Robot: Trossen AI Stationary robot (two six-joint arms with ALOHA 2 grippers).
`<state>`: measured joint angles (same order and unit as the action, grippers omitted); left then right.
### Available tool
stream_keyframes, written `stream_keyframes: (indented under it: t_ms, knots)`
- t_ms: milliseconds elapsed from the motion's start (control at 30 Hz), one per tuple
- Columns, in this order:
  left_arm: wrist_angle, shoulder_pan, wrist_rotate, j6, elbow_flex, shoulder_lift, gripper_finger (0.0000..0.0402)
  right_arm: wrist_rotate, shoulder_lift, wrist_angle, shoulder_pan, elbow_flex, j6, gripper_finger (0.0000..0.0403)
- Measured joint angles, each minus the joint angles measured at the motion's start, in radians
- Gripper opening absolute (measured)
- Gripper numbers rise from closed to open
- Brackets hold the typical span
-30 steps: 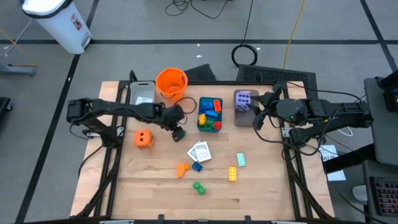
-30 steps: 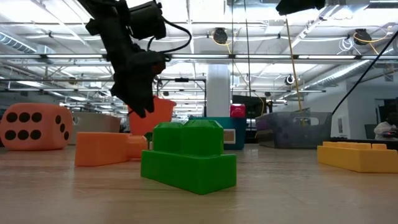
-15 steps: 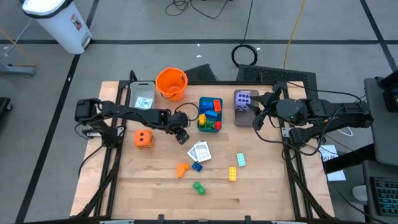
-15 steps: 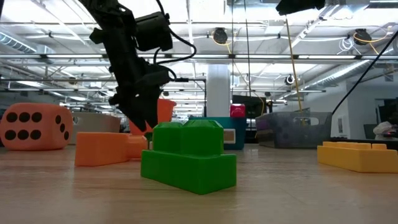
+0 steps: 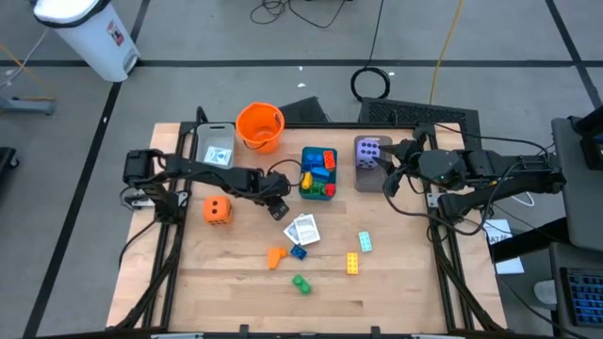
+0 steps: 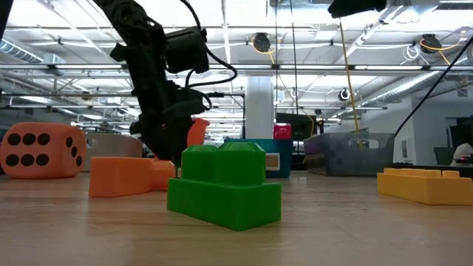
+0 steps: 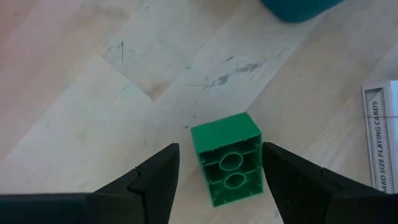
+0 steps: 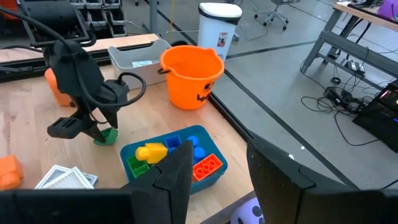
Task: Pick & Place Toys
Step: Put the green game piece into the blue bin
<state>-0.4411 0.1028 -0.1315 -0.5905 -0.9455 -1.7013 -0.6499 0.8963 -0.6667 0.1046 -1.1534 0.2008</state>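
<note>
Readable text: card box (image 7: 380, 140) edge, left wrist view, says "SIZE PLAYING CARDS". Bucket (image 8: 189, 76) has a black jack-o'-lantern face, no words. Orange die (image 6: 41, 150) shows black pips only. Nothing else legible.

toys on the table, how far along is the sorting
Partly done. Several bricks already sit in the teal tray. In hand: the left end effector is open over a small green brick on the wood, not yet gripped. Left loose: the orange die, white cards, and the orange, blue, green and yellow bricks. The right end effector waits by the purple die.
</note>
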Motion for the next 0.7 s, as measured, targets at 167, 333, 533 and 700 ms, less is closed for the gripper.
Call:
stream_keyframes:
  t_ms: [167, 333, 533, 700]
  knots:
    - [0.003, 0.000, 0.001, -0.026, 0.000, -0.014, 0.0237, 0.000, 0.000, -0.002, 0.000, 0.000, 0.000, 0.0144]
    - [0.005, 0.000, 0.002, -0.041, 0.000, -0.016, 0.0229, 0.000, 0.000, -0.003, 0.000, 0.000, 0.000, 0.0144]
    - [0.008, 0.002, 0.003, -0.044, 0.000, -0.016, 0.0162, 0.000, 0.000, -0.003, 0.000, 0.000, 0.000, 0.0144]
    - [0.054, 0.006, 0.038, -0.033, 0.000, -0.016, 0.0145, 0.000, 0.000, -0.003, 0.000, 0.000, 0.000, 0.0144]
